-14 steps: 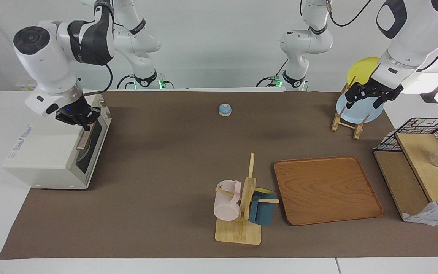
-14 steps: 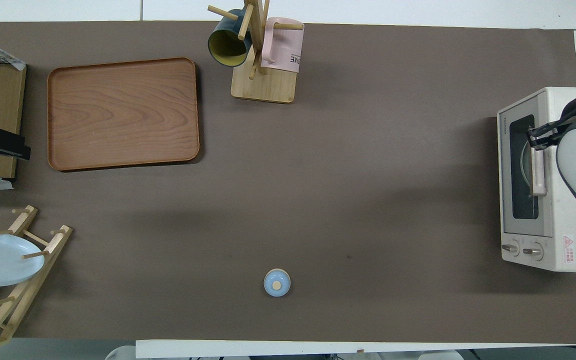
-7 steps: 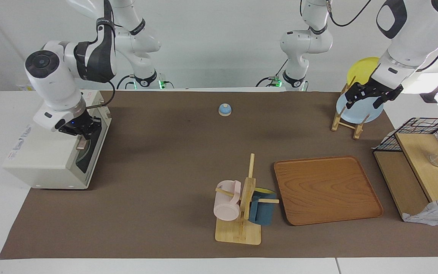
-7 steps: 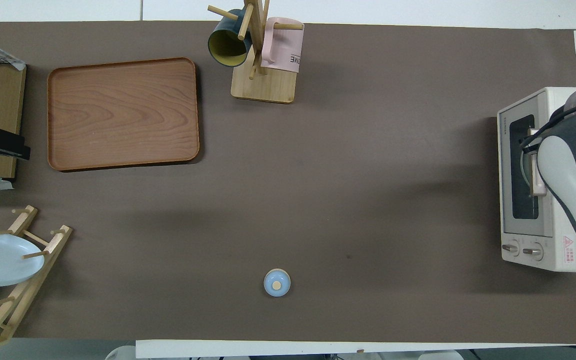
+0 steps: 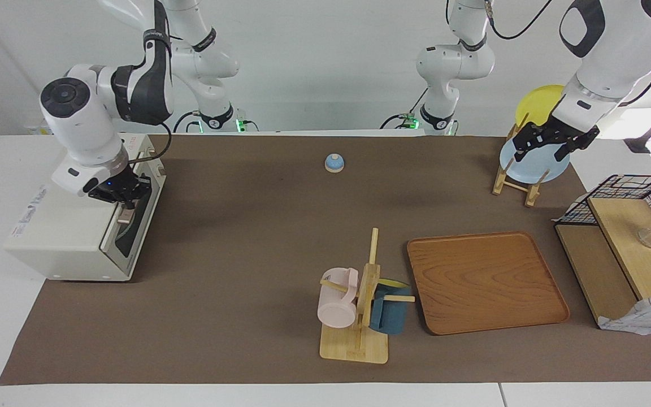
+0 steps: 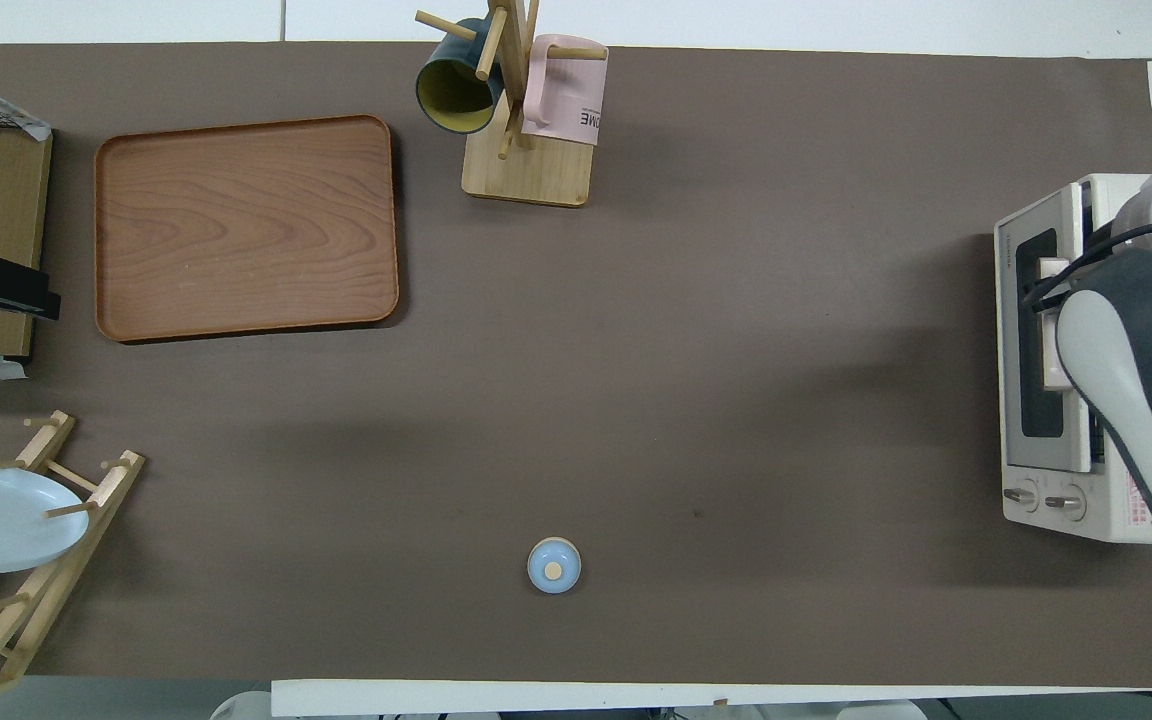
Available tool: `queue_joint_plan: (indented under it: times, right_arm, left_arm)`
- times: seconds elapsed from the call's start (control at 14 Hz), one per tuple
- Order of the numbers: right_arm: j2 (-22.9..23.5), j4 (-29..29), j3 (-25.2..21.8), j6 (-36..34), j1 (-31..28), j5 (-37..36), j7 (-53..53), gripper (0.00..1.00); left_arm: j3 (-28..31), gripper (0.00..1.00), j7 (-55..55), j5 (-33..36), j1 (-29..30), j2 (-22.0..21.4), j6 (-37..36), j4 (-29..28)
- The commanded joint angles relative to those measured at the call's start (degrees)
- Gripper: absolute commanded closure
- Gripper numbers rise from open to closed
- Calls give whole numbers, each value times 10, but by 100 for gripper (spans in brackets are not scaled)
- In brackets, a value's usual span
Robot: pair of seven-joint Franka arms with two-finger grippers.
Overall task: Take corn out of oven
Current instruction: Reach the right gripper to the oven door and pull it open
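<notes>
The right gripper (image 5: 124,199) sits on the oven's (image 5: 68,226) tan handle bar (image 5: 124,215), whose long axis runs 12-to-6 overhead; I can't tell its finger state, the corn is unseen, presumably inside, and the left gripper (image 5: 551,141) waits over the plate rack (image 5: 515,183).

You can see the right arm (image 6: 1126,370) lying over the top of the oven (image 6: 1041,480), and a little blue bell (image 6: 554,565) sits on the brown surface (image 6: 686,350).
</notes>
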Motion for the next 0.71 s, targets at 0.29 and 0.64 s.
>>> queue_joint_plan:
  times: [0.29,0.64]
  right_arm:
    - [71,-19,3,128,70,4,115,100]
    - [83,32,4,77,91,48,132,95]
  left_arm:
    - [-3,0,6,2,5,-5,8,-4]
    - [-3,0,6,2,5,-5,8,-4]
